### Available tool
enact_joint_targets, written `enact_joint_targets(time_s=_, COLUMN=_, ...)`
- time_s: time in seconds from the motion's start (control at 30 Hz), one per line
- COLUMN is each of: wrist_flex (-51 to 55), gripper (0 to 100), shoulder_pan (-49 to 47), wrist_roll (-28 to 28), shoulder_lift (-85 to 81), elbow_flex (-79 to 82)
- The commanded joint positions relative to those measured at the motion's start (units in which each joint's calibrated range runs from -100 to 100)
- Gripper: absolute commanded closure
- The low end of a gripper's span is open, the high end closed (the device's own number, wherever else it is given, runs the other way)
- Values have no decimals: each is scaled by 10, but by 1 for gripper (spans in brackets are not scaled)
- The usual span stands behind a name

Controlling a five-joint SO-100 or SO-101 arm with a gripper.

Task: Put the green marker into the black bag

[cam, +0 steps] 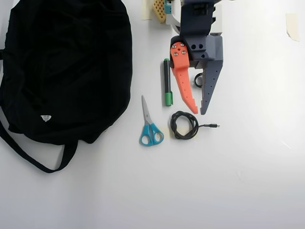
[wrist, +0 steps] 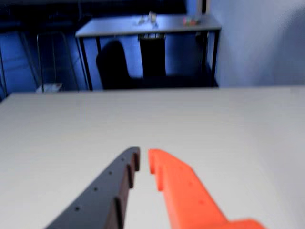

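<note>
The green marker [cam: 167, 82] lies on the white table in the overhead view, pointing up and down the picture, with its green cap at the lower end. The black bag [cam: 62, 71] fills the left side, and its strap trails to the lower left. My gripper [cam: 198, 111] hovers just right of the marker. Its orange finger [cam: 183, 86] is nearest the marker and its grey finger [cam: 209, 83] is on the far side. The tips are almost together and hold nothing. The wrist view shows the gripper [wrist: 143, 155] over bare table, with a desk and chairs beyond; marker and bag are out of that view.
Blue-handled scissors [cam: 150, 125] lie below the marker. A coiled black cable [cam: 185, 125] sits just below the fingertips. A small black ring [cam: 198, 80] lies under the gripper. Tape scraps [cam: 291, 26] are at the top right. The arm base [cam: 198, 14] is at the top.
</note>
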Motion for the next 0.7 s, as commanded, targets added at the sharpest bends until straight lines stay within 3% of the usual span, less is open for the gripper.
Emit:
enact_joint_targets(time_s=0.0, wrist_flex=-34, gripper=97, shoulder_pan=1, wrist_roll=3, shoulder_lift=39, elbow_flex=-84)
enact_joint_targets(time_s=0.23, wrist_flex=-120, gripper=97, shoulder_pan=3, wrist_roll=2, shoulder_lift=50, elbow_flex=-29)
enact_joint_targets(time_s=0.67, wrist_flex=-74, gripper=97, shoulder_pan=10, wrist_roll=-3, shoulder_lift=35, elbow_flex=3)
